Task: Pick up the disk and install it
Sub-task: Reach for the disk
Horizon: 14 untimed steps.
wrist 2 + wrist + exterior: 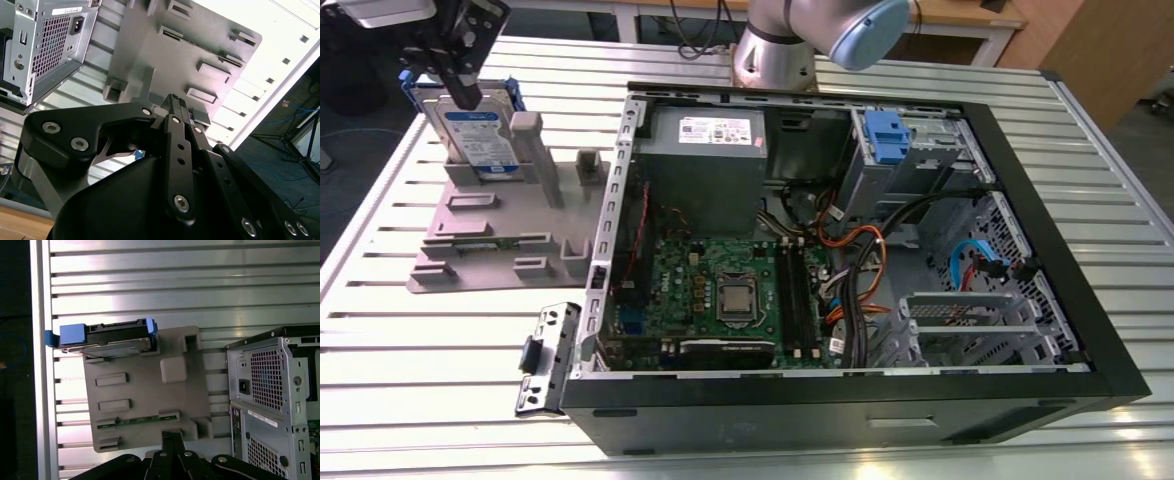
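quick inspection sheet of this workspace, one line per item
surface: slatted metal table, carrying everything
job's things: disk standing on edge in the grey stand, beside the open computer case
fittings: silver metal latch fixed to the edge of the case
grippers: pincer above the stand, looks shut, holding nothing, apart from the disk
cables: orange, black and blue wires inside the case
surroundings: wooden furniture behind the table; robot arm base at the table's far edge

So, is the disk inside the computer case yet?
No, the disk stands upright in the grey stand on the exterior view's left, outside the case.
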Tool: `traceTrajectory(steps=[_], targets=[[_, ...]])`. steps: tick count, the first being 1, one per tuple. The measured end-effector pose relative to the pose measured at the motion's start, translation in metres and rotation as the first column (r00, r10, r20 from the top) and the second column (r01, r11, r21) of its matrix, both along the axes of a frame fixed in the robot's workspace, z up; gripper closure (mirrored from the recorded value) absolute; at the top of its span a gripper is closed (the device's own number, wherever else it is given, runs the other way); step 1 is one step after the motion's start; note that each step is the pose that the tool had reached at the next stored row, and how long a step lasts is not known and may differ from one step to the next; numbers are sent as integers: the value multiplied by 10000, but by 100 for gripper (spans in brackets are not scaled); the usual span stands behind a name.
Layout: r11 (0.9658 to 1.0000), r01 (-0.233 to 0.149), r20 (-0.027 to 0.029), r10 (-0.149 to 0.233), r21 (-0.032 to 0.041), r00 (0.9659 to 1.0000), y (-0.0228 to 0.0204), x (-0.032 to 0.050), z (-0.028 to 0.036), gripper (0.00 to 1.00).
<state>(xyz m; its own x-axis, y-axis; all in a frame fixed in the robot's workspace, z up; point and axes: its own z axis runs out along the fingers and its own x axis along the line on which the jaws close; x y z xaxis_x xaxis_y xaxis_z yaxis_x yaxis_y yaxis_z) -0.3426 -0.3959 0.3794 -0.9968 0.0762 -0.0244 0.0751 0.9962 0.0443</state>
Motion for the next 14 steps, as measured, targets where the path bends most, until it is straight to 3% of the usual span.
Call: traceTrajectory(steps=[14], targets=[[10000, 0, 0, 0, 0, 10000, 1, -25, -12, 90]])
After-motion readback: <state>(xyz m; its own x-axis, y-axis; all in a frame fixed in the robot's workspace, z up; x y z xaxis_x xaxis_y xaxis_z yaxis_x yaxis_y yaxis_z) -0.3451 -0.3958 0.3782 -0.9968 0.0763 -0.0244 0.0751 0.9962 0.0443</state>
